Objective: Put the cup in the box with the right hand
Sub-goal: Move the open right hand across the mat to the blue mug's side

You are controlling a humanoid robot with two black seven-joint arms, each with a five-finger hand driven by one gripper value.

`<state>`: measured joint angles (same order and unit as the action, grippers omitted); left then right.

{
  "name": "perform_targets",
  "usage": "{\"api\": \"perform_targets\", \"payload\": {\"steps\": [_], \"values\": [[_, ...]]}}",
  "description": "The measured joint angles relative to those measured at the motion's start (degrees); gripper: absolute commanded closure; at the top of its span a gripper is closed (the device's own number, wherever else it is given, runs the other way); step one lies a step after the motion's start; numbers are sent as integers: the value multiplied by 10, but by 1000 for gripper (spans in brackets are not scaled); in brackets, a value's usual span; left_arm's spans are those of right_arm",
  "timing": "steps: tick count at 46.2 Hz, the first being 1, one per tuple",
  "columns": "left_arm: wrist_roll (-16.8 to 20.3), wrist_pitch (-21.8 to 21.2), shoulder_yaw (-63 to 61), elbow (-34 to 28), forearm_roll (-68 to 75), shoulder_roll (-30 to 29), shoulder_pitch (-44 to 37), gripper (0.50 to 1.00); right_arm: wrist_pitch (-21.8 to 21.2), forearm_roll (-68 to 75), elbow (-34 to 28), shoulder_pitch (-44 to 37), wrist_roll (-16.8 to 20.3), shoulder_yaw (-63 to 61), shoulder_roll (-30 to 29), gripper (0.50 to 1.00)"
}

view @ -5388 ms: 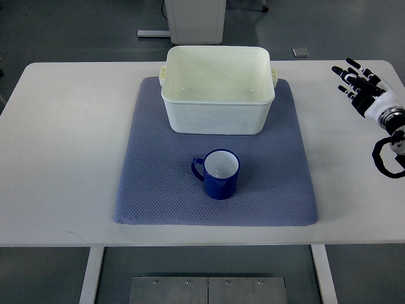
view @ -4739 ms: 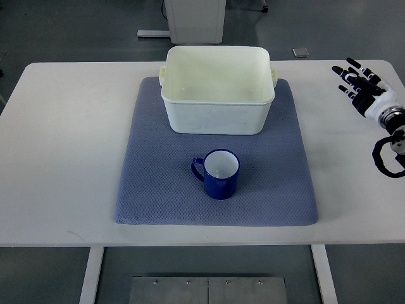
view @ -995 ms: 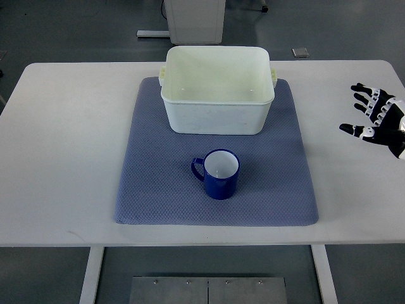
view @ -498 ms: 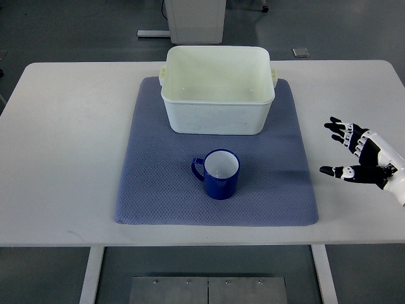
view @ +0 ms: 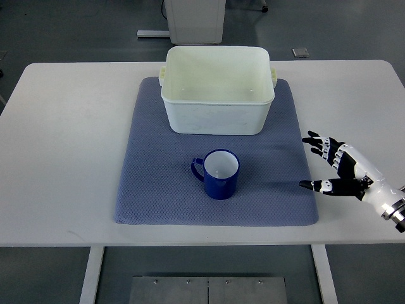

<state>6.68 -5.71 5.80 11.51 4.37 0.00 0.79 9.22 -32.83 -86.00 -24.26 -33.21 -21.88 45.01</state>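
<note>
Nearest the camera, below the table edge, a grey metal plate [view: 207, 289] with small screws, set between two white table legs. Above it a white table [view: 66, 158] with rounded corners, carrying a blue-grey textured mat [view: 158, 196] in the middle. On the near half of the mat, a dark blue cup [view: 219, 173], upright, white inside, handle turned to the picture's left. Further back on the mat, a cream plastic box [view: 218, 88], open on top, with small lugs on both short sides; apart from the cup. Beyond the table, grey floor, a white cabinet base [view: 195, 19] and a small grey floor plate [view: 301, 52].

At the right, with only its fingertips over the mat's right edge, the right robot hand [view: 338, 170], black and white, fingers spread open, thumb pointing toward the cup, gripping nothing, well apart from the cup.
</note>
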Motion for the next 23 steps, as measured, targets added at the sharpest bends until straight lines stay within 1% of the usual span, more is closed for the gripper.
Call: {"api": "perform_targets", "payload": {"steps": [12, 23], "values": [[0, 0, 0, 0, 0, 0, 0, 500, 29, -15, 0, -31, 12, 35, -34, 500], [0, 0, 0, 0, 0, 0, 0, 500, 65, -15, 0, -71, 20, 76, -66, 500]]}}
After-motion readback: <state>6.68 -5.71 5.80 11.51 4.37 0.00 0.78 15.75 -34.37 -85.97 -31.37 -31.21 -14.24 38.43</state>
